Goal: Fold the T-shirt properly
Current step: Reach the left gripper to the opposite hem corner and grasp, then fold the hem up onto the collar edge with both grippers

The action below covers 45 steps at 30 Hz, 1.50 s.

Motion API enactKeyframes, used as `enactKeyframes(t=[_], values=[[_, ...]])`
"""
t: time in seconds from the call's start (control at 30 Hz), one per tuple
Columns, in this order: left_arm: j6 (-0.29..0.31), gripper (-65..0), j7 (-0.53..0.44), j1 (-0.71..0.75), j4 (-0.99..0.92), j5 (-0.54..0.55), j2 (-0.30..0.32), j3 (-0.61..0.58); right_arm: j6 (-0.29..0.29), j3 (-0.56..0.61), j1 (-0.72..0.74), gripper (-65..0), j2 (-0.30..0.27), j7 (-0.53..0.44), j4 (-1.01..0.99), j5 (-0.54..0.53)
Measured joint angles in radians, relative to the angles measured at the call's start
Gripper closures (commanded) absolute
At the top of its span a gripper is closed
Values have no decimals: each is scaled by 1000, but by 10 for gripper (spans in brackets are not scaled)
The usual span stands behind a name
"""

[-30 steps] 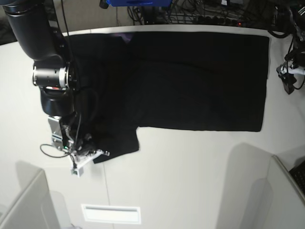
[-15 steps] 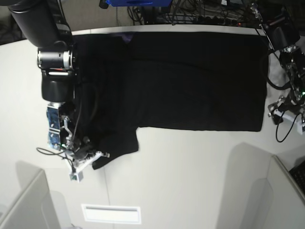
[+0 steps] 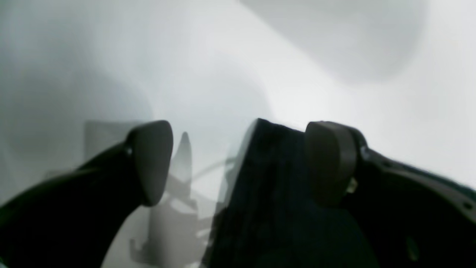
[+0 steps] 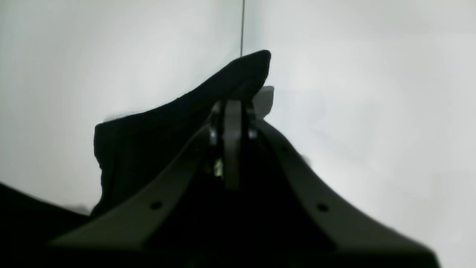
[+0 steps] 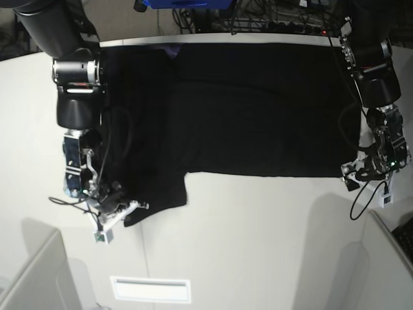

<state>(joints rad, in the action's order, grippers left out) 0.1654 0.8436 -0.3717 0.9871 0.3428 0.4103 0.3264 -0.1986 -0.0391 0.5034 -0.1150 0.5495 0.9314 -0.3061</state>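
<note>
Just one T-shirt [image 5: 258,110], two grippers: right gripper [image 5: 119,210], left gripper [image 5: 368,173]

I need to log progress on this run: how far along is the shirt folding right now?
Early stage. Done: the T-shirt lies spread flat on the table, showing its plain black side. In hand: the right gripper is shut on the sleeve corner, while the left gripper stands open at the shirt's bottom corner, with the cloth edge between its jaws, not yet gripped. Left: close that grip and make every fold; none shows yet.

Black T-shirt [image 5: 245,110] flat on table [image 5: 258,245]; right claw [image 5: 116,210] at sleeve, left claw [image 5: 361,173] at hem corner.
</note>
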Motion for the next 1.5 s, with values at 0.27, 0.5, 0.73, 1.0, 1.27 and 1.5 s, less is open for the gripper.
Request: enactKeyframes(t=[0.27,0.5,0.73,1.0,1.27,1.5], values=[[-1,-530,-76,-5,-61,2,-6,-113,0,2,1,0,1,1,11,0],[2,-471,-150,-26,-141,9,0,-114,0,2,2,0,1,1,11,0],[-2,-10,-151,-24,-145,8,5,-114,0,2,-6,0,1,-3,11,0],[128,0,-154,8,-106,20,8,-105,0,1,-72,0,-6,-1,99,2],[158,0,-66,181,146,21,-14,-19,-2,-59,-182,0,-2,52,304,4],[253,0,71,258,350,175,-9,93,-3,-116,-259,0,-6,159,503,0]])
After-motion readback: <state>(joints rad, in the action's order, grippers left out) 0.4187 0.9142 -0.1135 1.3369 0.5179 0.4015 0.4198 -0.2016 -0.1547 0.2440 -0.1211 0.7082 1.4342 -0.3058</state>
